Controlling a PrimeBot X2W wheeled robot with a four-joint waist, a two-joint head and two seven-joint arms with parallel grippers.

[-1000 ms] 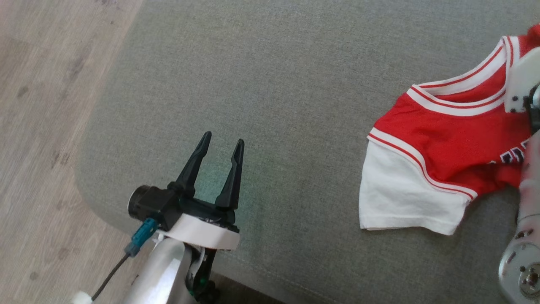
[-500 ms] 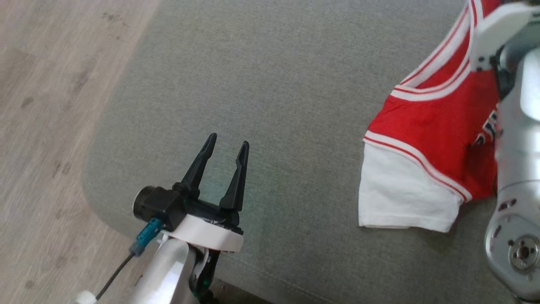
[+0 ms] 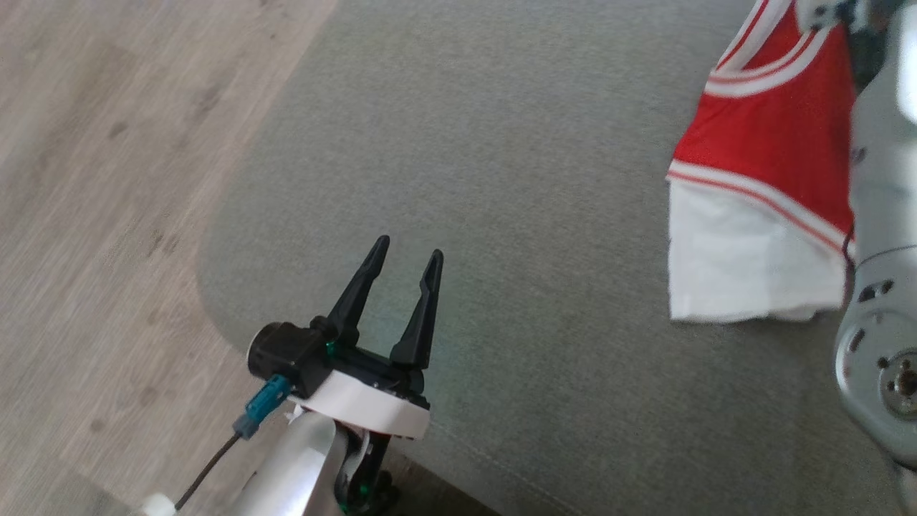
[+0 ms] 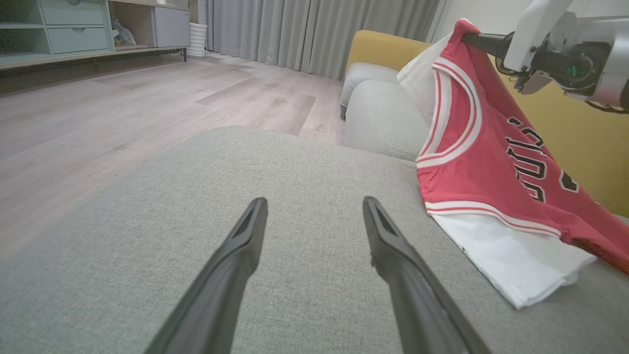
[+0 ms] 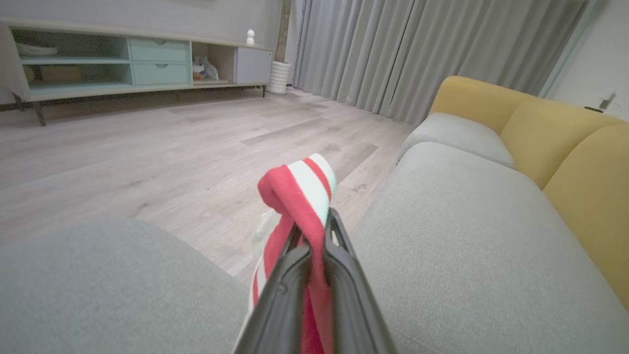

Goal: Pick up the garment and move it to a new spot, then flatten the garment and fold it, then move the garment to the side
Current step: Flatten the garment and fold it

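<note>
The garment (image 3: 774, 136) is a red jersey with white striped trim and white sleeves. It hangs from my right gripper (image 5: 314, 221), which is shut on its collar (image 5: 300, 191). In the left wrist view the jersey (image 4: 491, 162) is lifted at the collar while its white sleeve (image 4: 516, 255) still lies on the grey cushion (image 4: 295, 206). My left gripper (image 3: 405, 254) stands open and holds nothing, low over the cushion's near left corner, well left of the garment. My right forearm (image 3: 881, 215) covers the jersey's right part in the head view.
The grey cushion (image 3: 501, 179) ends in a rounded corner at the left, with wooden floor (image 3: 107, 179) beyond. Yellow backrests (image 5: 565, 132) line the sofa, and another grey cushion (image 5: 457, 132) lies further on. A low shelf unit (image 5: 98, 64) and curtains (image 5: 417, 49) stand at the far wall.
My right gripper has raised the garment by its collar, so more of it hangs off the cushion. The head camera has shifted, moving the whole picture rightward. The left gripper stays open.
</note>
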